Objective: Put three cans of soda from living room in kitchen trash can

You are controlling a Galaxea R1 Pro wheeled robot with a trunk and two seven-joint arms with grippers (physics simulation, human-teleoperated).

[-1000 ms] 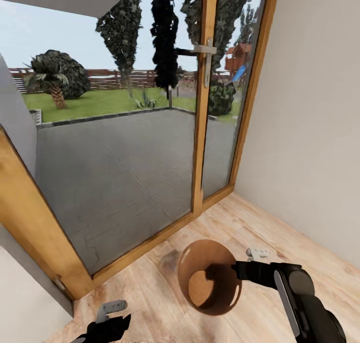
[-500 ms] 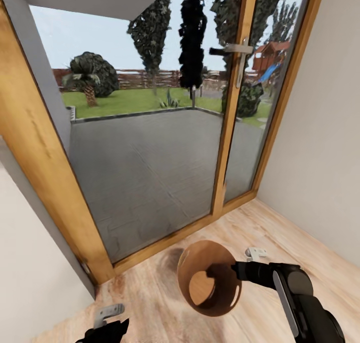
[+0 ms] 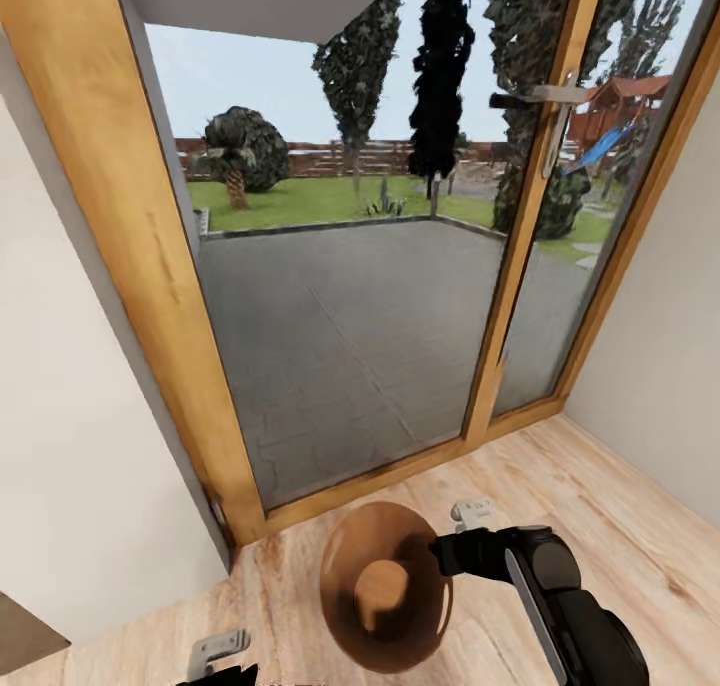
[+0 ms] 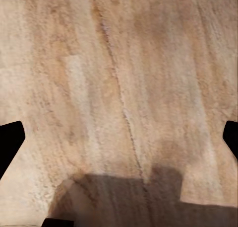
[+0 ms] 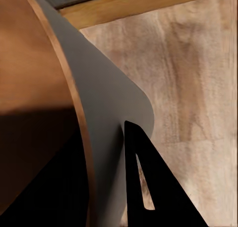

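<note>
Head view shows the right claw clamped on the rim of the tash can, lifted above the wood floor by the glass doors; stiff, glossy and probably light, it may slip, while the left claw spreads wide.

Open pale wood floor ahead of and between the left gripper fingers, nothing on it. Right gripper fingertips at the rim of the trash can, one finger pressed against the outer wall, the brown inside just beyond it. Past the can, blocked by the wood-framed glass door; left of the left fingers, shut off by a white wall; right of the right fingers, bare floor up to the grey wall.
</note>
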